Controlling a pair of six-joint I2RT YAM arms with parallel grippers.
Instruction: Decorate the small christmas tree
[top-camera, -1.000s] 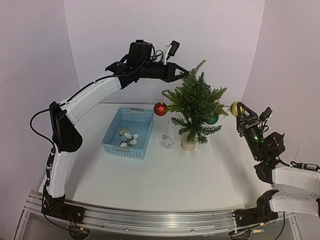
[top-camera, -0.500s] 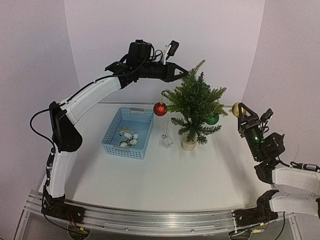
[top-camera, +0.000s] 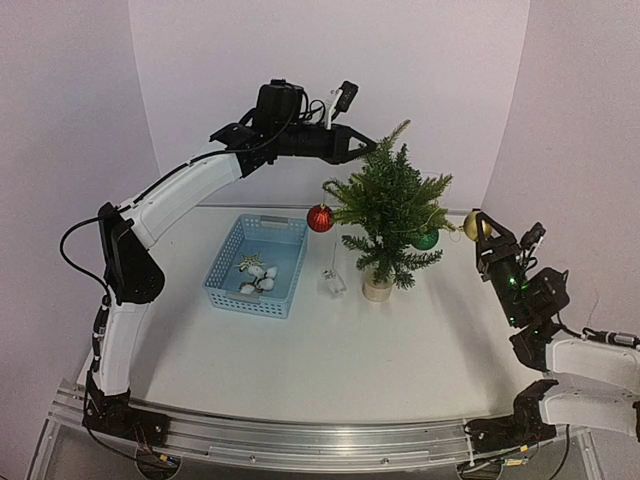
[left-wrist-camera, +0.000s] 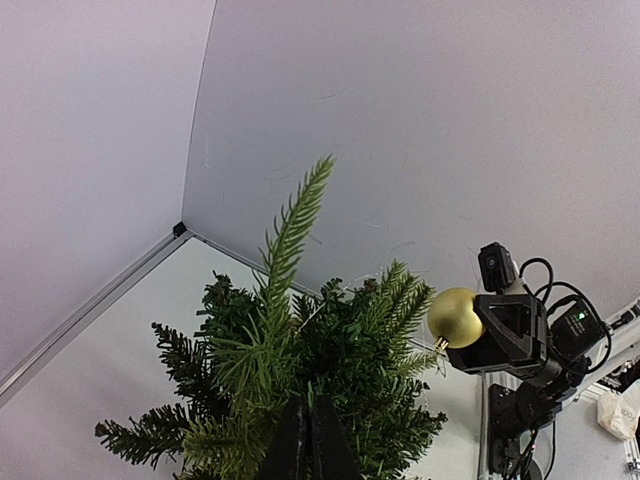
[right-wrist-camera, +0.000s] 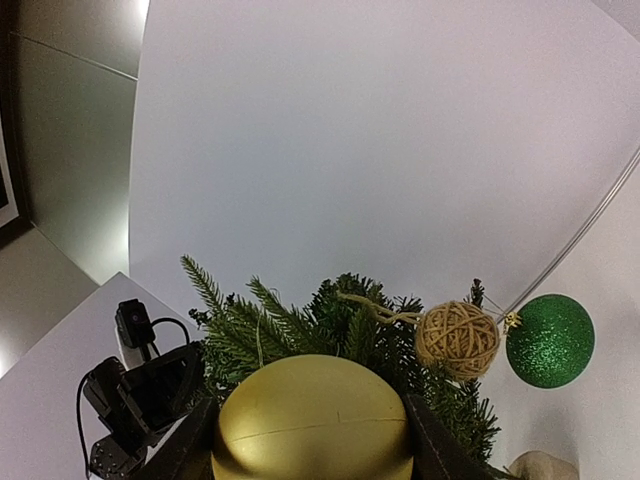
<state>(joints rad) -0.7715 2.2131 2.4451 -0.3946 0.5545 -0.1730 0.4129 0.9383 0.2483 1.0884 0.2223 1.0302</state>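
Toward the back middle of the table (top-camera: 330, 350), the small christmas tree (top-camera: 388, 210) stands upright, its long axis vertical. The right gripper (top-camera: 480, 226), jaws clamped around a gold bauble (top-camera: 473, 224), hangs just off the right-hand branch tips, so the tree lies to its left. The left gripper (top-camera: 366, 148) sits pinched shut beside the treetop, whether on a twig I cannot tell; room lies open to the right and front, while the basket (top-camera: 225, 268) and red bauble (top-camera: 321, 218) crowd the left side.
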